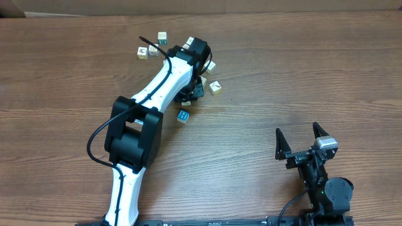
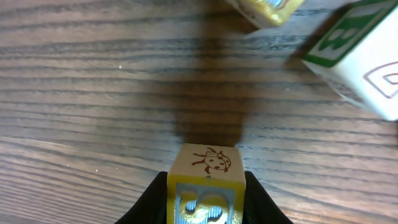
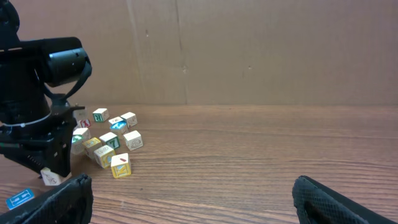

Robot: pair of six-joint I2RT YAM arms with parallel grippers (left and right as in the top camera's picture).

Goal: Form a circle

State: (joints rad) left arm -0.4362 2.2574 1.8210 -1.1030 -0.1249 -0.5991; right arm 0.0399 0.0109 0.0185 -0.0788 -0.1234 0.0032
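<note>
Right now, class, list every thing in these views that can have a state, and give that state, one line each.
left gripper: shut on the ladybug cube.
ladybug cube: clamped, held by the left gripper.
right gripper: open, empty, apart from the cubes.
loose cubes: scattered in a cluster, no ring formed.
blue cube: lying alone, apart from the cluster.

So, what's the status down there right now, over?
Left gripper shut on bug-printed cube. Right gripper open, empty, parked apart. Other cubes in a loose cluster, no ring yet. Green-lettered cube close ahead of the left.
</note>
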